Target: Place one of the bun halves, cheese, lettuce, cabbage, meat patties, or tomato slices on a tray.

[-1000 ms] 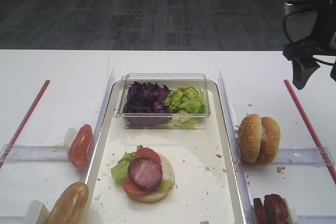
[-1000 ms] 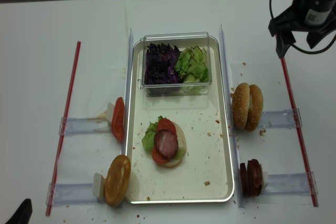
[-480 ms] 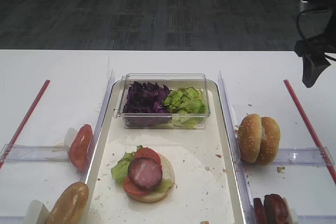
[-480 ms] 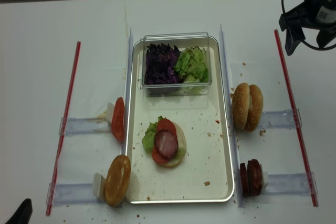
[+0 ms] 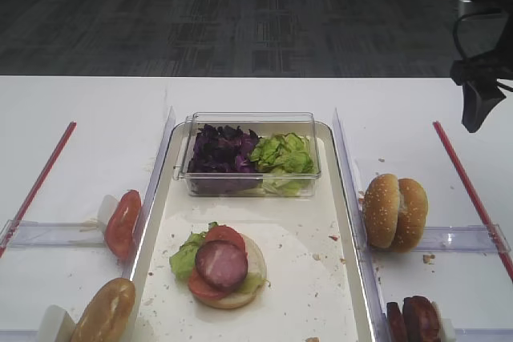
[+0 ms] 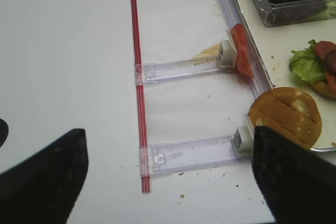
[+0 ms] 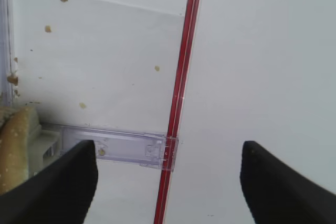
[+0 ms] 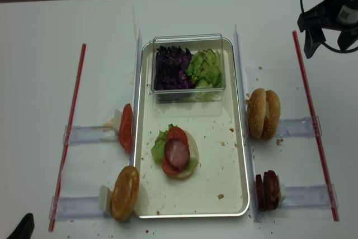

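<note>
Empty-handed on both sides, with a half-built burger waiting on the tray (image 8: 238,183).

Left to right: my left gripper (image 6: 168,182) hangs spread and empty near the tomato slice (image 8: 126,127) and bun half (image 8: 125,192); the burger (image 8: 177,155) sits mid-tray; two bun halves (image 8: 264,113) and the meat patties (image 8: 268,189) stand in racks; my right gripper (image 7: 168,177), spread and empty, hovers far right. Reaching back, I could knock a rack or topple the upright buns.
</note>
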You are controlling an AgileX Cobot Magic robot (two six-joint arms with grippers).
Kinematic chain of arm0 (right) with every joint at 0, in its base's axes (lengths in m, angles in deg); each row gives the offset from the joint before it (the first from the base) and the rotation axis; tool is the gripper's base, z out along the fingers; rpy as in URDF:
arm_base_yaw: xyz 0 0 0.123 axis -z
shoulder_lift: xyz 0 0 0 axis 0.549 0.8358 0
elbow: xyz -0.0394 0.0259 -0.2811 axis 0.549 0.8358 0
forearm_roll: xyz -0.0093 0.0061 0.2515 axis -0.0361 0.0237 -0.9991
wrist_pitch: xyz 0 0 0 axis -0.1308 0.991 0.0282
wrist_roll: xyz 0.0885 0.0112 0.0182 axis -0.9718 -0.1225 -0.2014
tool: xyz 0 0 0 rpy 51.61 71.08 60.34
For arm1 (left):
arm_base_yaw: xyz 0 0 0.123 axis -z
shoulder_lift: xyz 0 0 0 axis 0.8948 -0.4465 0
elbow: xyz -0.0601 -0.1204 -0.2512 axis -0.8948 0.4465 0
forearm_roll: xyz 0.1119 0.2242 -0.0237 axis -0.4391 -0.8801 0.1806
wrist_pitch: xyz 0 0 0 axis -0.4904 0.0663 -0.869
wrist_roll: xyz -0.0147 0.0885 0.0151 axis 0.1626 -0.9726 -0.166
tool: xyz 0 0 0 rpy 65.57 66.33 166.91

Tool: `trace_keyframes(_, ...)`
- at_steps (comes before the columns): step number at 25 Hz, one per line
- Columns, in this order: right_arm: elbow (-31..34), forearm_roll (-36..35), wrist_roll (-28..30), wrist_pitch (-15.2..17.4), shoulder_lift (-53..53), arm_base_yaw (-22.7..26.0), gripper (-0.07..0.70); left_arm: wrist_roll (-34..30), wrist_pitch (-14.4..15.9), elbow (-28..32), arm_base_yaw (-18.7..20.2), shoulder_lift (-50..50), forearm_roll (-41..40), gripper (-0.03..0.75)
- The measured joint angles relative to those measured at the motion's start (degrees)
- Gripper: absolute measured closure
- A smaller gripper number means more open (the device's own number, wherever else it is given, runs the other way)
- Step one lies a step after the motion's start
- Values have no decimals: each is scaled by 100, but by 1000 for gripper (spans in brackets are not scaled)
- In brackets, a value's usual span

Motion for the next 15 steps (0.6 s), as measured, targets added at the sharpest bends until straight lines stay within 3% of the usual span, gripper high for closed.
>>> trace_keyframes(10,25,-47,-94,57,-1003,0,38,0,0,0,0,0,0,99)
trace_keyframes(15,395,-70,-94,82,-1635,0,38,0,0,0,0,0,0,99)
